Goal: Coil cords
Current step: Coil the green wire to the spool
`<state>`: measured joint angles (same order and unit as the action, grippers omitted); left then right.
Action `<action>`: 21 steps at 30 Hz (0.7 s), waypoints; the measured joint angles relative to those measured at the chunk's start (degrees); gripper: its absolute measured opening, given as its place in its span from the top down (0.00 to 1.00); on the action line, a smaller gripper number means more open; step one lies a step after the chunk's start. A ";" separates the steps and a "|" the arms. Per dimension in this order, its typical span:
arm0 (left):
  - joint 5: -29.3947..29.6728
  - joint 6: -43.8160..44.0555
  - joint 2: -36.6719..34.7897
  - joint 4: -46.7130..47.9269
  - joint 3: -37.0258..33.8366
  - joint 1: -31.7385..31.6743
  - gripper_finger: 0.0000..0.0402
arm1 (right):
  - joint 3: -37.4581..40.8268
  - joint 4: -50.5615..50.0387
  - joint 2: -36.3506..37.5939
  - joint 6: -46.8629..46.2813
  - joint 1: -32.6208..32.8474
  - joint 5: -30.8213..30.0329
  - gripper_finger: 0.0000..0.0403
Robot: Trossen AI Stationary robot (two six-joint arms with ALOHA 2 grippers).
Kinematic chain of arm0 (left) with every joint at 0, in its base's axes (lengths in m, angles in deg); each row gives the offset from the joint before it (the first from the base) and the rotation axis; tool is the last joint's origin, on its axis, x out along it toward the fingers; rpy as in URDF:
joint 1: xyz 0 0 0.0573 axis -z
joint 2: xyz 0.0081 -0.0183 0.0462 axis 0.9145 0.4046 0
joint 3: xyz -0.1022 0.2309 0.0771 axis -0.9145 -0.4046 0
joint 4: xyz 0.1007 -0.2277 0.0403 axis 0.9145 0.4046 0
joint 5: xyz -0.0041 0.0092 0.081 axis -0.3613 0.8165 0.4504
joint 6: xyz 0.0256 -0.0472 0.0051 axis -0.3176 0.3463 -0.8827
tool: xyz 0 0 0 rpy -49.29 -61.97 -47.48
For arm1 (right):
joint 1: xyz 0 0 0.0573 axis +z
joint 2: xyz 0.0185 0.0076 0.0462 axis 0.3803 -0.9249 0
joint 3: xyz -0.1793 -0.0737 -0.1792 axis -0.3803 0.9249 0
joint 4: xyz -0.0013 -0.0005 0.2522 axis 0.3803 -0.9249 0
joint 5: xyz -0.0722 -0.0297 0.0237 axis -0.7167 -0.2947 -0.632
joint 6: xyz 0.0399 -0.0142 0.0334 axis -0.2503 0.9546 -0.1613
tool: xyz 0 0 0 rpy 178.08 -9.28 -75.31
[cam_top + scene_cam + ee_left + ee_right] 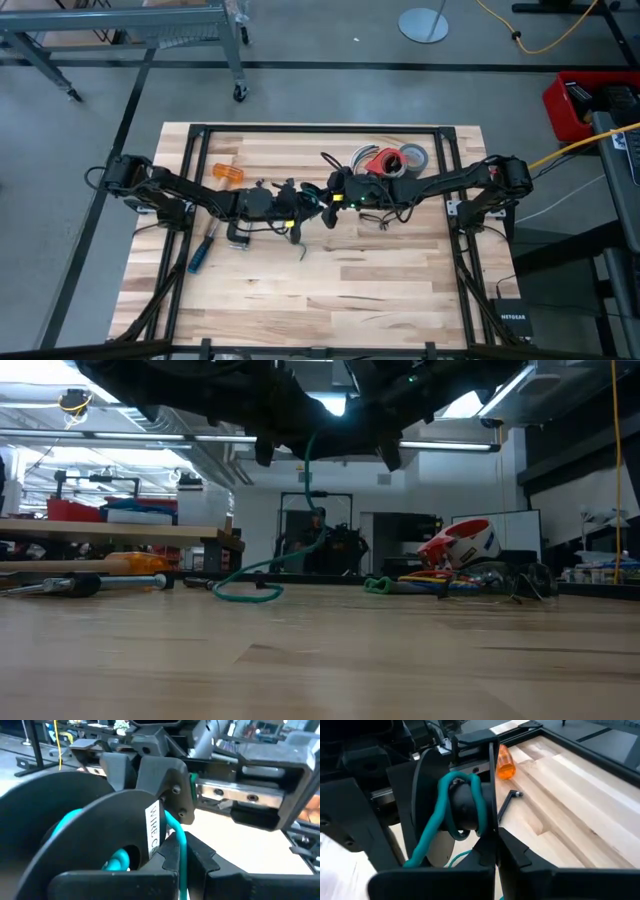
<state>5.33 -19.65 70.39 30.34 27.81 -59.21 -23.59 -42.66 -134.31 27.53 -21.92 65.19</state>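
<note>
Both arms meet over the middle of the table. Between them a black two-disc spool (462,805) is held up, with the dark teal-green cord (442,795) wound round its hub. My right gripper (495,851) is shut on the spool. My left gripper (184,862) is shut on the cord where it leaves the spool. In the low view the cord (306,480) hangs down from the grippers, and its tail (245,592) lies in a loop on the table. A thin black cord (331,160) lies on the table beside the tape rolls. My left gripper pinches the teal cord (181,842) between its two fingers, just past the rim of the labelled disc (152,827). The cord runs along between the fingers. Whether the fingers also touch the disc, I cannot tell. My right gripper pinches the rim of the thin disc (494,832) between its two fingers, edge-on, coming nearly level from the table's right side. The spool is lifted clear of the table, its discs standing upright.
Red (384,160) and grey (413,156) tape rolls sit at the far right. An orange-headed tool (227,173), a black clamp (238,236) and a blue screwdriver (200,256) lie under the left arm. The near half of the table (340,300) is bare wood.
</note>
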 joint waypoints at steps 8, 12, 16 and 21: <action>0.02 -2.97 0.00 2.19 0.02 1.62 1.00 | 0.00 -0.02 0.00 0.02 0.00 2.57 0.99; -0.14 -4.00 0.00 2.38 0.02 2.23 0.98 | 0.00 0.10 0.00 0.02 0.00 3.21 0.99; -1.76 -4.26 0.46 4.63 -0.24 3.02 0.87 | -0.28 2.22 0.31 -0.09 -0.17 2.82 0.99; -1.05 -3.01 0.22 6.18 -0.13 3.26 0.75 | -0.24 3.89 0.22 0.09 -0.17 3.64 0.99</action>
<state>4.28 -22.67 70.61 36.52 27.68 -55.95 -23.83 -38.77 -134.09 27.62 -22.10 68.83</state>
